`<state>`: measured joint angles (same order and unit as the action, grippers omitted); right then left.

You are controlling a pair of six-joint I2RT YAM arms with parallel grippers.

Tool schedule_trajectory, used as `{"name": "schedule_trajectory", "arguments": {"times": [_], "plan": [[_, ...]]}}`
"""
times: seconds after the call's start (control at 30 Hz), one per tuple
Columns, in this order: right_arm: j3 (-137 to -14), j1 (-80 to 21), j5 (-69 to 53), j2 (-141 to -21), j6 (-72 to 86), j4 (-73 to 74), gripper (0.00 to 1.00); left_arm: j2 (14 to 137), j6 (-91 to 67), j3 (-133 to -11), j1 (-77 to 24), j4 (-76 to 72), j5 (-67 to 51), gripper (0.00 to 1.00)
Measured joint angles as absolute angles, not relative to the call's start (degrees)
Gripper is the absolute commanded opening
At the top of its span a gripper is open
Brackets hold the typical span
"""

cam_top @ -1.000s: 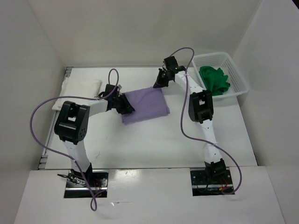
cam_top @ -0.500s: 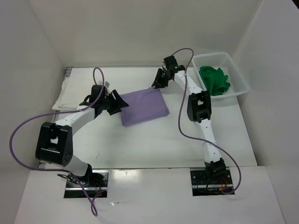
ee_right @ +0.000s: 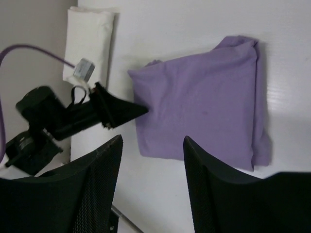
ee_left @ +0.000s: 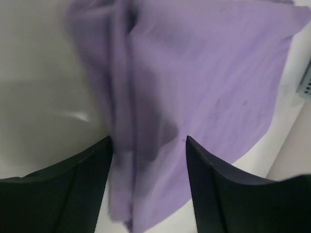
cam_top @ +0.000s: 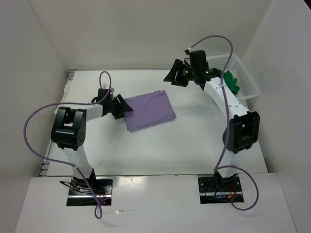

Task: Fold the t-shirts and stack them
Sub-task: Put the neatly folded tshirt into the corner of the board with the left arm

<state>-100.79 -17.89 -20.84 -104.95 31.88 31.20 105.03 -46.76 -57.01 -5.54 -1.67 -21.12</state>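
Observation:
The lavender t-shirt [cam_top: 150,110] lies folded flat in the middle of the table, also in the left wrist view [ee_left: 209,73] and the right wrist view [ee_right: 204,107]. My left gripper [cam_top: 125,106] is low at its left edge, open, and the shirt's folded edge shows between the spread fingers [ee_left: 148,141] without being pinched. My right gripper [cam_top: 174,75] hangs open above the table behind the shirt, nothing between its fingers [ee_right: 152,141]. The white t-shirt [ee_right: 90,39] lies folded at the far left [cam_top: 80,92]. The green t-shirt [cam_top: 232,83] sits bunched in the basket, partly behind my right arm.
A white lattice basket [cam_top: 249,83] stands at the back right corner. White walls close in the table on the left, back and right. The left arm [ee_right: 73,119] stretches low across the table's left side.
My right gripper has opened, let go of the lavender shirt's far corner and risen up and to the right. My left gripper has opened at the shirt's left edge.

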Motion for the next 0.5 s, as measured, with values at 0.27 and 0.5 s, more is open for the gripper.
{"name": "schedule_trajectory", "arguments": {"times": [0.27, 0.5], "plan": [[-84.86, -17.87, -21.96, -94.78, 33.28, 28.25, 0.59, 118.19, -48.49, -70.83, -12.23, -5.96, -24.8, 0.04], [-70.65, -13.78, -22.87, -84.09, 33.56, 28.21, 0.59, 121.21, -49.65, -91.98, -14.11, 0.93, -26.39, 0.01]]}}
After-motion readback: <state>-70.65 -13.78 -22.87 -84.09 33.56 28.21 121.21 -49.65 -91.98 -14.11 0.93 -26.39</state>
